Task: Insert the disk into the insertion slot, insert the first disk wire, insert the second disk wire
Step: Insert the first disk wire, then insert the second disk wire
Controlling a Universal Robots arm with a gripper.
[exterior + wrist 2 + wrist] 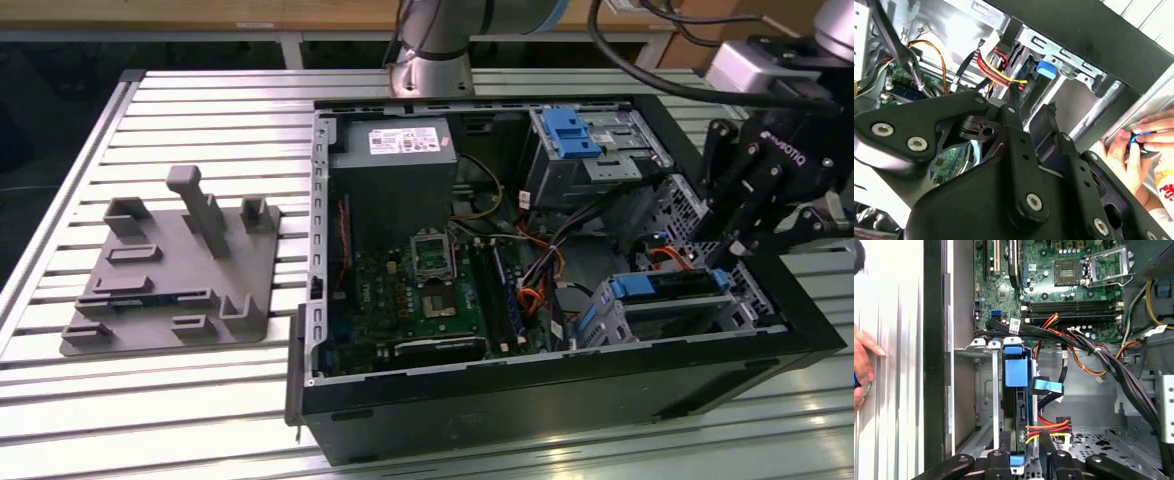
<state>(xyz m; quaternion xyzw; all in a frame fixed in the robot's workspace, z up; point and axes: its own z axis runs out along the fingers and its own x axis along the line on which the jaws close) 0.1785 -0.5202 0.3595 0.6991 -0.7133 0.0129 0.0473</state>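
Judging by the first wrist view, I take the disk [1016, 367] as already seated on edge in the insertion slot [985, 390], my gripper [1021, 452] poised at the disk's end, narrowly parted and empty, and the coloured wires [1049, 429] beside the disk apparently not yet plugged in.

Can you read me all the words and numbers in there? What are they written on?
Only one text is clear enough to quote.
White label on the power supply: print too small to read.
White lettering on the gripper: a maker's mark, "ROBOTIQ".
White tag on the black cable bundle: blurred.
Red print beside the hand: cut off, unreadable.
Motherboard markings: too small.
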